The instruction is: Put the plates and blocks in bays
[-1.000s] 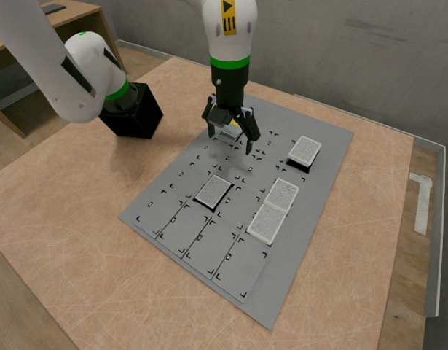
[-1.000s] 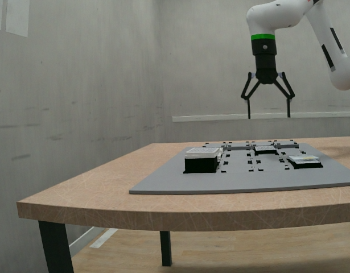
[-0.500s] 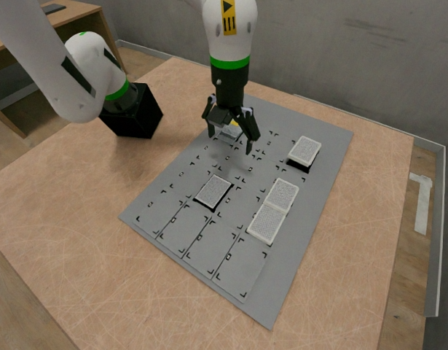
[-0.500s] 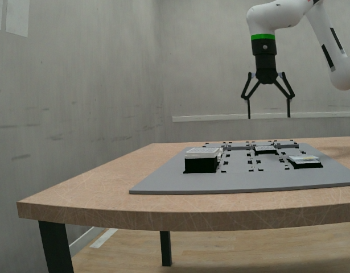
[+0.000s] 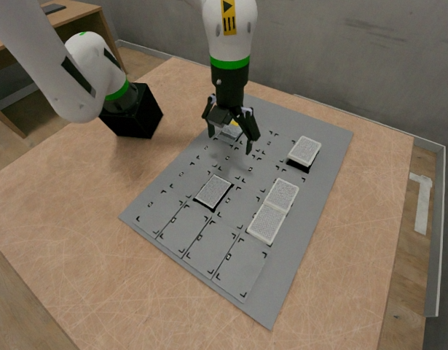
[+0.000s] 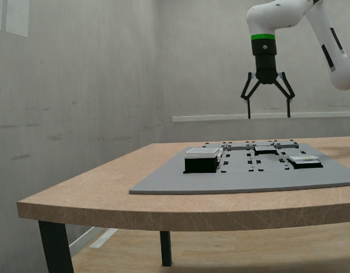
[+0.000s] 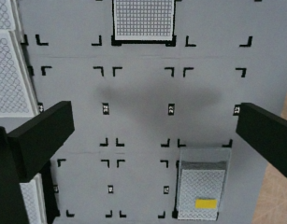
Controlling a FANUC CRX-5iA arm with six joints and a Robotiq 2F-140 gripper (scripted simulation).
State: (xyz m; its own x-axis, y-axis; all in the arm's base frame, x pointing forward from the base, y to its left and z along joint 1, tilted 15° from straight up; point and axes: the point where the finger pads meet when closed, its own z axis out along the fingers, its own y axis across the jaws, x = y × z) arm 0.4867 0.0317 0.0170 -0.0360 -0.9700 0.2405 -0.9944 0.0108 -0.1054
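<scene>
Top view puts the desk [image 5: 329, 271] [image 6: 110, 215] [image 7: 279, 187] under a gray mat [image 5: 291, 263] [image 6: 169, 185] [image 7: 255, 93] whose far right corner lies near the desk's right edge. The claw [image 5: 229, 144] [image 6: 268, 117] [image 7: 155, 117] hangs above it, fingers wide apart, holding nothing. Towards the right edge stands the block [image 5: 297, 165] [image 6: 200, 165] [image 7: 47, 196], tall and black, beneath a pale, textured top layer. Two pale plates lie end to end, one [image 5: 282, 194] [image 7: 9, 75] nearer the block, its neighbor [image 5: 266, 224] [image 7: 2, 14] farther off. A fine-grid plate [image 5: 213, 191] [image 6: 265, 149] [image 7: 144, 19] sits alone mid-mat, with gray surface around it.

Near the desk's far edge, the culture plate [image 5: 226, 131] [image 6: 305, 161] [image 7: 201, 201] carries a clear lid [image 5: 221, 138] [image 6: 304, 157] [image 7: 204, 156], askew, overhanging one end. A yellow label [image 5: 234, 122] [image 7: 206, 203] marks it.
</scene>
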